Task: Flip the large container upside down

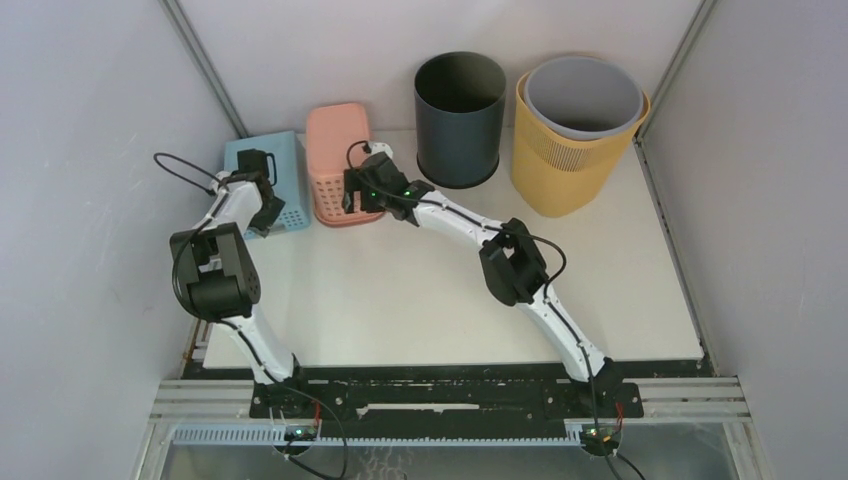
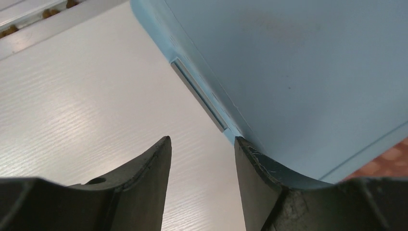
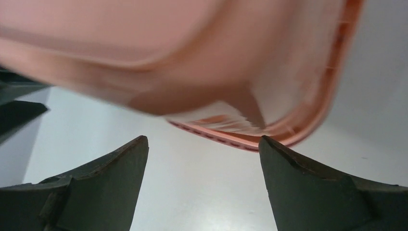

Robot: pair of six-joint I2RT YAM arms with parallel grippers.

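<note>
A pink slotted basket (image 1: 335, 140) stands at the back with its flat base up. In the right wrist view it (image 3: 192, 57) is blurred, with its slotted rim just beyond my fingertips. My right gripper (image 1: 352, 195) (image 3: 202, 142) is open and empty at its front right side. A blue basket (image 1: 290, 190) (image 2: 298, 72) lies base up to the left of the pink one. My left gripper (image 1: 252, 165) (image 2: 202, 142) is open over the table, and its right finger (image 2: 260, 163) rests against the blue basket's edge.
A dark grey bin (image 1: 460, 115) stands upright at the back centre. A yellow slotted bin (image 1: 575, 170) with a grey bin (image 1: 583, 95) nested in it stands at the back right. Walls close in on the white table (image 1: 400, 290) on three sides.
</note>
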